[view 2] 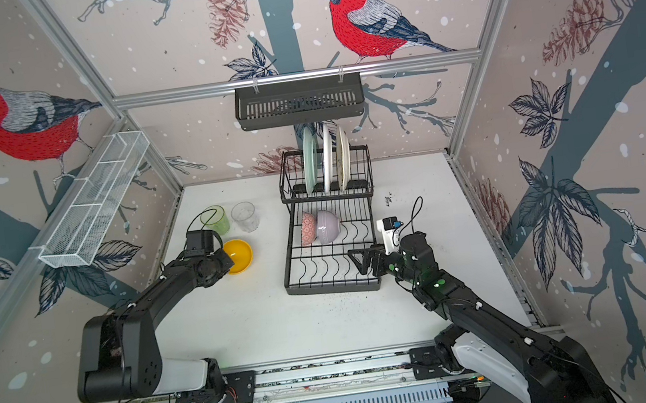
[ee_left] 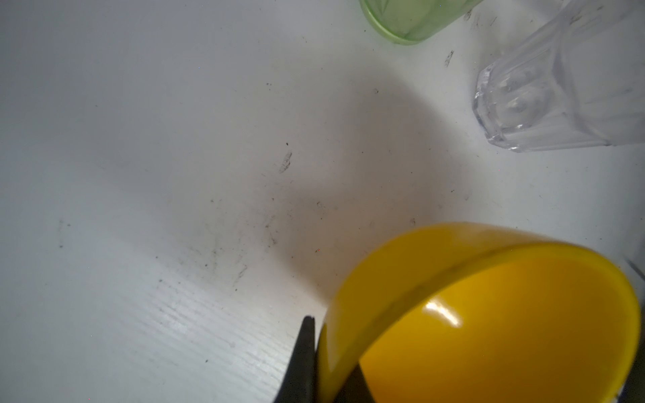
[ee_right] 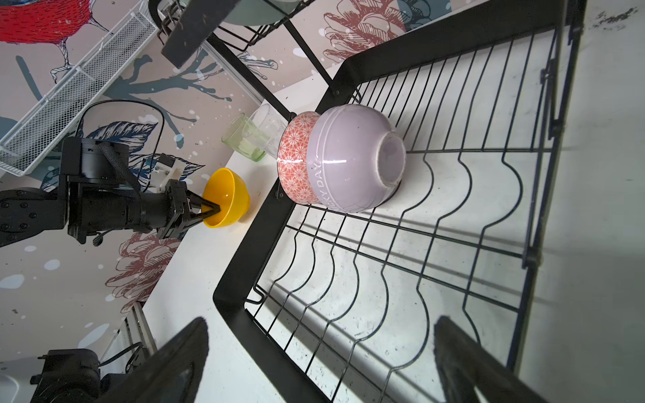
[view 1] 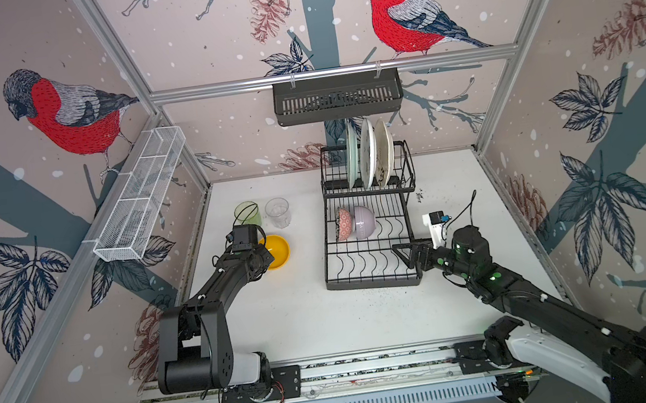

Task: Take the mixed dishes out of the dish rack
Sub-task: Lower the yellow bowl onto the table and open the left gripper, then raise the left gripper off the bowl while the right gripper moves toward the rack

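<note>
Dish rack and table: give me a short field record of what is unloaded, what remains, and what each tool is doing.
rack upper tier: three plates standing on edge in the dish rack
rack lower tray: pink bowl and lilac bowl, on their sides, nested
on table: green glass, clear glass, both upright
left tool: shut on the rim of the yellow bowl, left of the rack
right tool: open, over the lower tray's near right part, holding nothing
</note>
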`<state>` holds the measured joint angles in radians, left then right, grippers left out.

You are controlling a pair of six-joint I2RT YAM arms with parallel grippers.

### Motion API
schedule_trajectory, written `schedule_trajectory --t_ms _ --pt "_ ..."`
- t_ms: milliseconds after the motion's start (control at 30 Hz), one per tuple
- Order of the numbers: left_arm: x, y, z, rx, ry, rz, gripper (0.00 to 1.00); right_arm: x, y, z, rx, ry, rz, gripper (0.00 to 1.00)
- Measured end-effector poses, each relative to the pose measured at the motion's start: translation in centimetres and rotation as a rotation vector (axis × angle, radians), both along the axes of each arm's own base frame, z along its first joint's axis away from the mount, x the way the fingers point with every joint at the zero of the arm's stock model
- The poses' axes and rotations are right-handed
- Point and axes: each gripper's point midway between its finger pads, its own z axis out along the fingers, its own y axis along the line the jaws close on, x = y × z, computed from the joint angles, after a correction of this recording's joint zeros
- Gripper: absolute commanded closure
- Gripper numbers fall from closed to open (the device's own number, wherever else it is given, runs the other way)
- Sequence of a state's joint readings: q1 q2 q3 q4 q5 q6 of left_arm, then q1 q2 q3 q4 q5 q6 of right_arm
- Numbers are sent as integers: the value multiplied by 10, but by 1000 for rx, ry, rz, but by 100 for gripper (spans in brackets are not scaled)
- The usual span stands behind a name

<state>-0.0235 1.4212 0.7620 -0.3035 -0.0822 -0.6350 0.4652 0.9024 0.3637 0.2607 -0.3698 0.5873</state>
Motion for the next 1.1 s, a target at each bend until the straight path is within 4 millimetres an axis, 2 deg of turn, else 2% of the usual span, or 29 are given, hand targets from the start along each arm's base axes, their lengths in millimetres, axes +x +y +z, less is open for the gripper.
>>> schedule_trajectory --t_ms 100,300,467,533,667,767,800,867,1100 --pt "3 0 -1 2 5 -1 85 1 0 1 -7 -6 3 0" --pt "6 1 -7 12 31 -5 83 2 -1 0 -11 -2 0 0" --pt "5 1 -11 17 56 -17 69 2 -1 -2 -15 12 5 0" --pt "7 1 -9 20 51 -25 56 1 -1 -3 -14 14 7 0" --pt "9 1 0 23 26 -26 47 1 -1 -4 -17 19 7 0" --pt "12 1 9 23 0 -27 34 2 0 -4 -17 22 8 0" --pt "13 1 12 25 -5 -30 28 2 0 -4 -17 22 9 0" --pt "13 0 16 22 -12 -36 4 2 0 -3 -17 24 8 0" --pt "12 -9 39 8 -80 -107 3 3 0 -6 -20 44 4 0"
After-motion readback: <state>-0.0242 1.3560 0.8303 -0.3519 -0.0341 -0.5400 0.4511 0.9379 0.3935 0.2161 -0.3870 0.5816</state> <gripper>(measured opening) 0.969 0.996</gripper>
